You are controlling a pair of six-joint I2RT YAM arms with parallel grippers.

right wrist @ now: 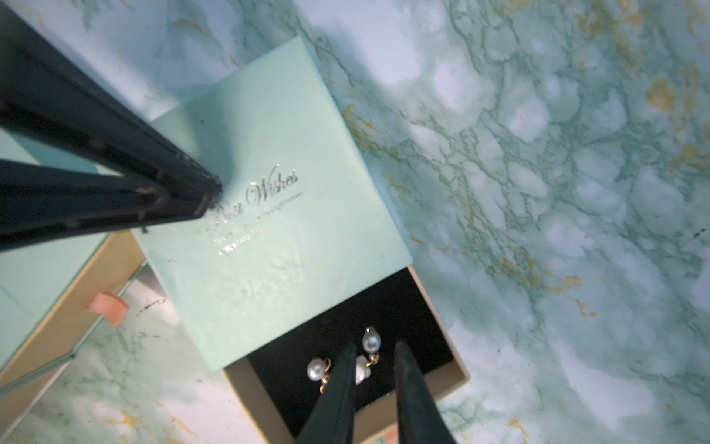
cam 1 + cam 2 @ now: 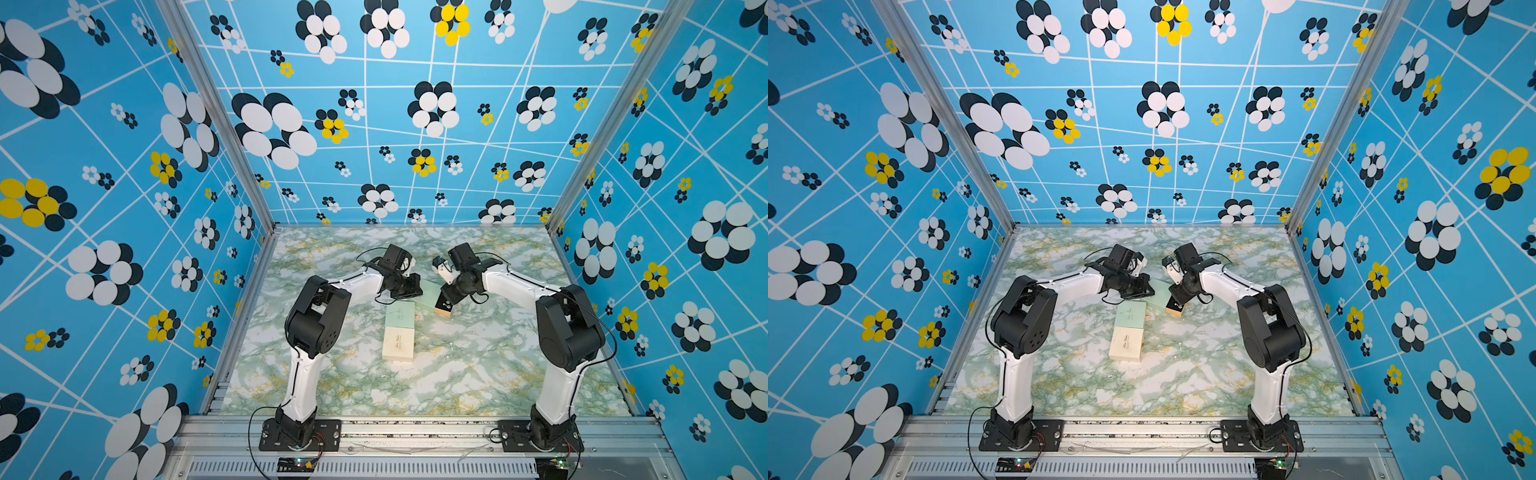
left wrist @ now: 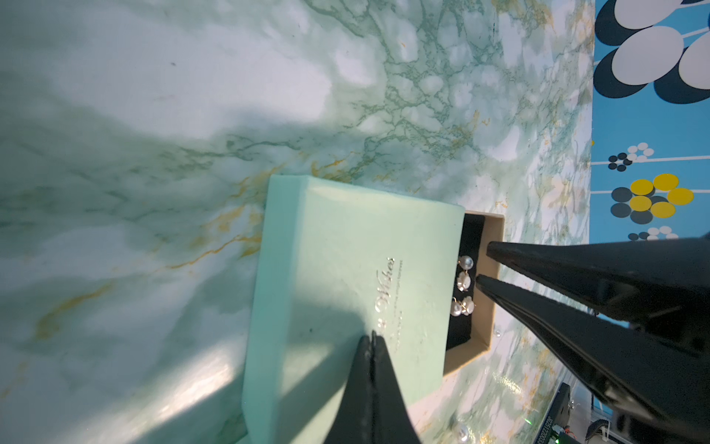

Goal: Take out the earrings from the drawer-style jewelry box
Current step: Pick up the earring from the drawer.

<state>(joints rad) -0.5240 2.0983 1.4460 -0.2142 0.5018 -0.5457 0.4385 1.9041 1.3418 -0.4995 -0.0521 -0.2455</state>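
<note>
The mint-green drawer-style jewelry box lies on the marble table, its tan drawer pulled partly out to show a black lining. Pearl-like earrings rest on that lining and show in the left wrist view too. My left gripper is shut, its tip resting on the box's lid near the silver lettering. My right gripper reaches down into the drawer, open by a narrow gap. A pale earring lies between its fingers, and one finger partly hides it. In both top views the arms hide most of the box.
A second mint box and a cream box lie end to end nearer the arm bases, seen also in a top view. The mint one's pink pull tab faces the open box. A small glinting bead lies on the table.
</note>
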